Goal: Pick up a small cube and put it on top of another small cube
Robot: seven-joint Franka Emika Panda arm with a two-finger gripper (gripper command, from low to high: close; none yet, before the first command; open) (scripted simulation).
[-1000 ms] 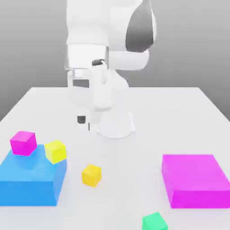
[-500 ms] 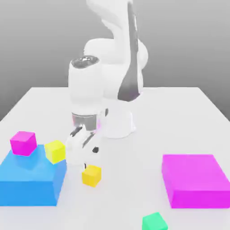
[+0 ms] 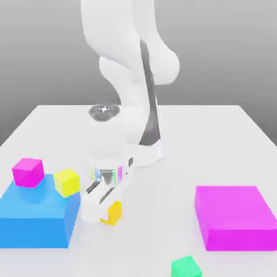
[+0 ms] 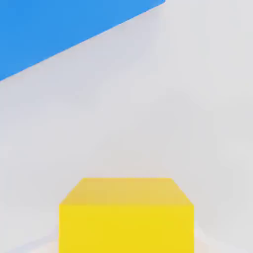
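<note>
The small golden cube (image 3: 114, 212) rests on the white table (image 3: 216, 140), just off the exterior view's right side of the big blue block (image 3: 35, 216). My gripper (image 3: 107, 211) has come down over the cube, and the white hand covers the cube's left part. In the hand view the cube (image 4: 126, 217) looms close and centred under the hand, still on the table. The gripper is shut on it. On top of the blue block sit a paler lemon-yellow cube (image 3: 66, 181) and a small magenta cube (image 3: 28, 172).
A large magenta block (image 3: 233, 216) lies at the exterior view's right. A small green cube (image 3: 186, 268) sits at the front edge. The arm's base (image 3: 143, 151) stands mid-table behind the hand. The blue block's (image 4: 59, 24) edge is near the hand.
The arm has swung down from high above the table and lowered its hand onto the golden cube. The gripper went from open to shut. No cube has shifted.
</note>
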